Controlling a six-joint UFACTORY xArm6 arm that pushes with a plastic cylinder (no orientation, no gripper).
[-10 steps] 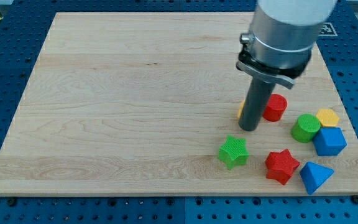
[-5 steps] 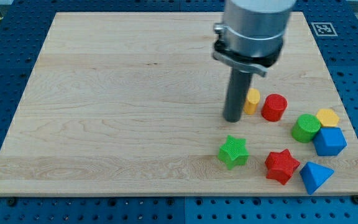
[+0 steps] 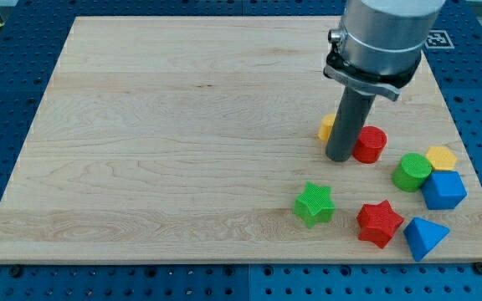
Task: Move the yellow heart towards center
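Yellow heart (image 3: 327, 127) — just left of, behind my tip (image 3: 339, 159).

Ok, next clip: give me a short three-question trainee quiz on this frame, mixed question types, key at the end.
1. True or false: my tip stands between the yellow heart and the red cylinder.
2. Multiple choice: which block lies nearest the view's bottom right corner? A) green star B) blue triangle C) green cylinder
3. Fill in: the block just left of the blue triangle is the red ____.

Key: 1 true, though the rod hides most of the heart; 2 B; 3 star.
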